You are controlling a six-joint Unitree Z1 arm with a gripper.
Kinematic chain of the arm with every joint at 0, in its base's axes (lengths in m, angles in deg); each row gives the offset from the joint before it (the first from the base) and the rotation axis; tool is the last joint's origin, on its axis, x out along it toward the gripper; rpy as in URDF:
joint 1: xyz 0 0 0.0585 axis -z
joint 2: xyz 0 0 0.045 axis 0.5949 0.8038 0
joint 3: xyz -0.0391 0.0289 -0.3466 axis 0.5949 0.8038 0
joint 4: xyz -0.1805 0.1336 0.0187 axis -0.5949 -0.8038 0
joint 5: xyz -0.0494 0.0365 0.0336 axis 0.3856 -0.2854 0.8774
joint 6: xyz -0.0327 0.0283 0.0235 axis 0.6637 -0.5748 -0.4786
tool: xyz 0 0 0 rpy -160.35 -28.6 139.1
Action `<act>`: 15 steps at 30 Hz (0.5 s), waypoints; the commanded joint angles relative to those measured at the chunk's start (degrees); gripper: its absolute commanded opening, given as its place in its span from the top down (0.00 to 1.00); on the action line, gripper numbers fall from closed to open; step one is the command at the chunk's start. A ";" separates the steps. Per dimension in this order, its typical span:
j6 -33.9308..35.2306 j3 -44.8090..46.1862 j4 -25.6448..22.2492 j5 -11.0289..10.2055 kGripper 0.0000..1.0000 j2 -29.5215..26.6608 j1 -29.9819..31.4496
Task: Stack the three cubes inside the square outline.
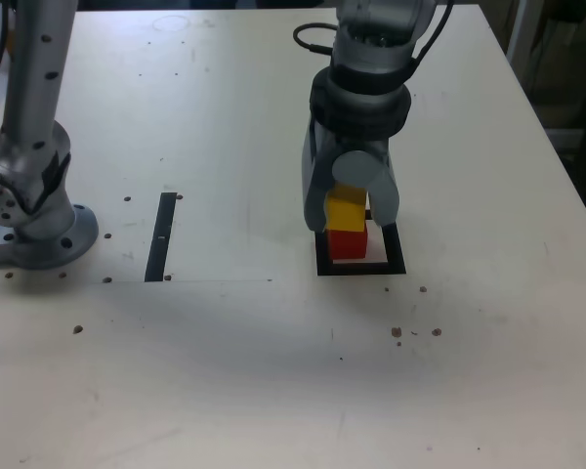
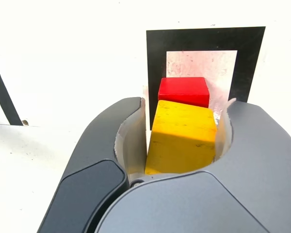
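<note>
Jaws (image 2: 183,126) pinch the yellow cube (image 2: 181,138), slightly skewed. Red cube (image 2: 184,91) sits just beyond them: square up, centre over it, lower gently, release evenly.

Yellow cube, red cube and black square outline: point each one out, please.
Yellow cube (image 2: 182,138): wrist view, the face turned to the camera.
Red cube (image 1: 348,245): exterior view, its front face.
Black square outline (image 2: 208,40): wrist view, on its border.
</note>
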 commanded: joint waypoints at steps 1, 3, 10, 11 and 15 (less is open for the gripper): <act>-0.36 0.01 0.20 -0.01 0.80 0.48 -0.33; -0.59 -0.05 0.26 -0.02 0.80 0.54 -0.58; -1.05 -0.27 0.36 -0.05 0.80 0.57 -1.59; -1.09 -0.27 0.39 -0.04 0.80 0.59 -1.68; -1.20 -0.37 0.49 0.03 0.80 0.75 -1.82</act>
